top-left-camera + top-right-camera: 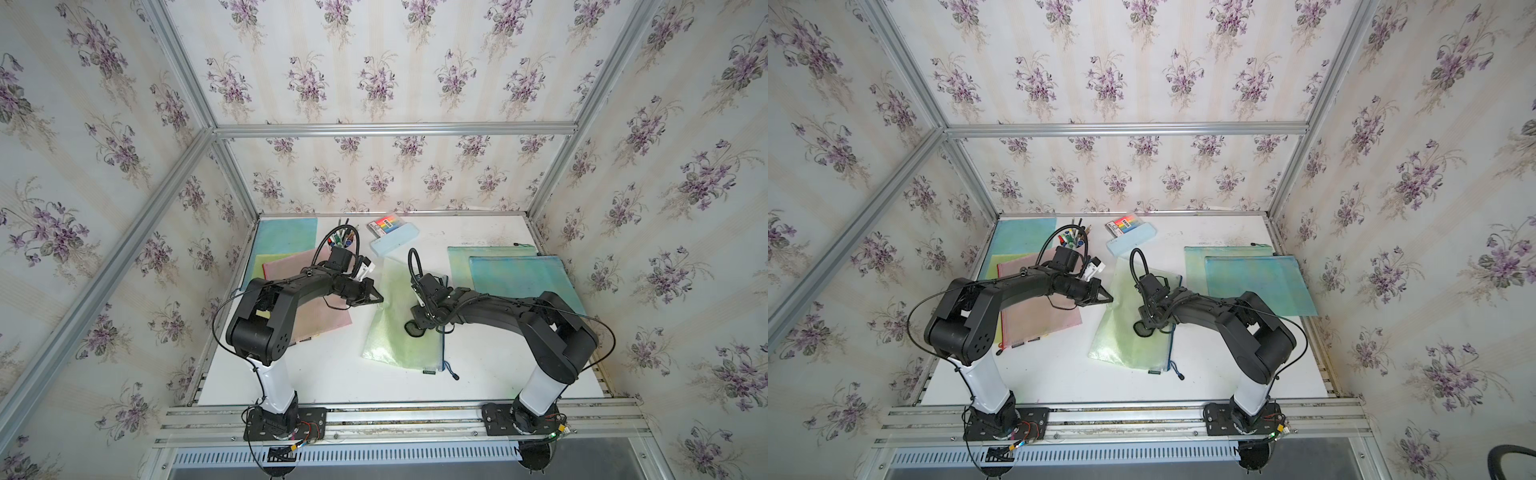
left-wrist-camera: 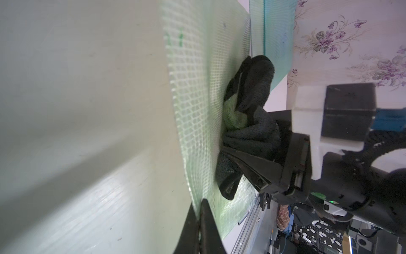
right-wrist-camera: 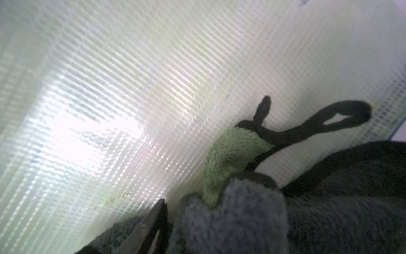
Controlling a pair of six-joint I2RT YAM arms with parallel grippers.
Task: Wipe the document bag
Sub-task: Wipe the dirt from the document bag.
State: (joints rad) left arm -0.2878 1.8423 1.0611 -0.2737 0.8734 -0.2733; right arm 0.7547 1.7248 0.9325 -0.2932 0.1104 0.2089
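The light-green mesh document bag (image 1: 388, 343) lies mid white table (image 1: 332, 374): prob. light, floppy, slippery, so pin its edge. The left gripper (image 1: 379, 299), jaws pressed together, is at that edge. The right gripper (image 1: 422, 321) sits over the dark terry cloth (image 1: 413, 330); its grip I cannot tell.

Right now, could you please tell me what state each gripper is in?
Left gripper: closed at the edge of the pale green mesh document bag.
Right gripper: holding the dark grey terry cloth.

Both top views: bright, even, diffuse light, faint shadows on the table (image 1: 332, 382), wide-angle bending at edges. Right wrist view: blurred, strong glare on the document bag (image 3: 83, 136).
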